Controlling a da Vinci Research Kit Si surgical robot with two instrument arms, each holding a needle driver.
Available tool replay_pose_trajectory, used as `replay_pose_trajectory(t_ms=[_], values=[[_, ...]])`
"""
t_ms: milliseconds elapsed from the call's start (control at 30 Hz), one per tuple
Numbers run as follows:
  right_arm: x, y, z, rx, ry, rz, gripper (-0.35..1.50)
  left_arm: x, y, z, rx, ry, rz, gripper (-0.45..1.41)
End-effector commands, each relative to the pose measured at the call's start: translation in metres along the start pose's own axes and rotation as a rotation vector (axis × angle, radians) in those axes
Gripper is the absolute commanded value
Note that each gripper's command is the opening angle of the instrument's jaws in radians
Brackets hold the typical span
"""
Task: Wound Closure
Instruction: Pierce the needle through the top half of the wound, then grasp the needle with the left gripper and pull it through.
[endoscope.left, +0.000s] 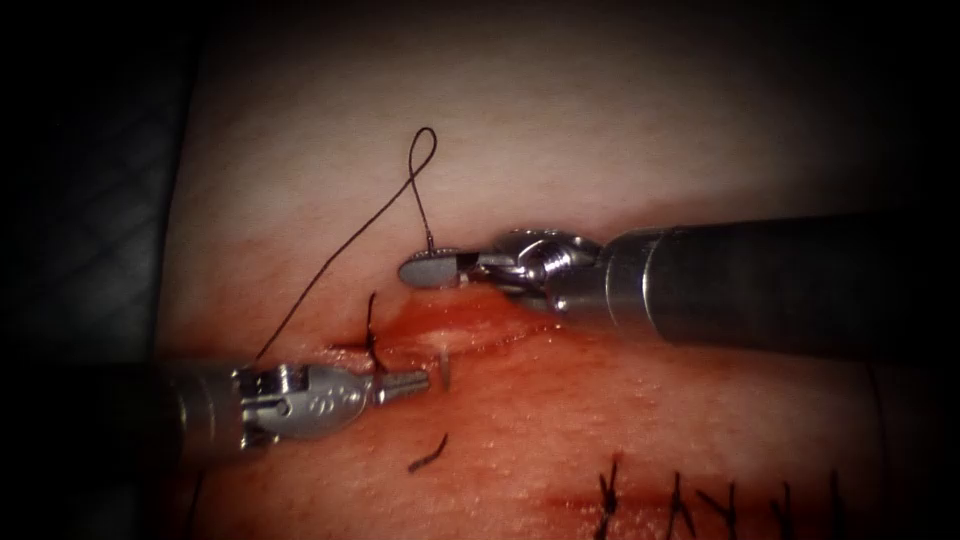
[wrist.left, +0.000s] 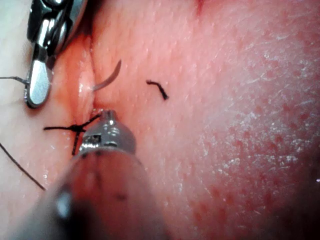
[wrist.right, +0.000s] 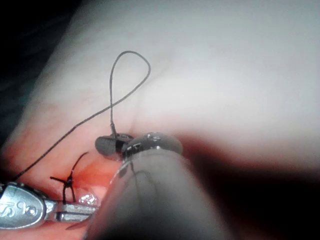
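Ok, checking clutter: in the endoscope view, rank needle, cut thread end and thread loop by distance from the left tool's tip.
1. needle, in the tissue just right of the left tool.
2. cut thread end, lying below it.
3. thread loop, far above; the right tool holds the needle's tail end.

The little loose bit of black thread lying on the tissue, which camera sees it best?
The left wrist view: there the cut end of thread lies bare on the tissue, clear of both tools. The endoscope view shows it too, near the left tool.
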Motion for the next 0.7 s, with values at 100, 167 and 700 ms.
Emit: replay_pose_trajectory(t_ms=[100, 167, 700], values=[[0.001, 0.0001, 0.0002, 0.066, 0.066, -0.056, -0.03, 0.0001, -0.0003, 0.0006, 0.005, 0.038, 0.043, -0.45], [0.0023, 0.0003, -0.0006, 0.115, 0.129, -0.17, 0.94, 0.0002, -0.0006, 0.0006, 0.009, 0.083, 0.095, -0.45], [0.0065, 0.0036, -0.0076, 0.102, 0.205, -0.265, 0.99, 0.0021, 0.0012, 0.0019, -0.045, 0.243, 0.364, 0.34]])
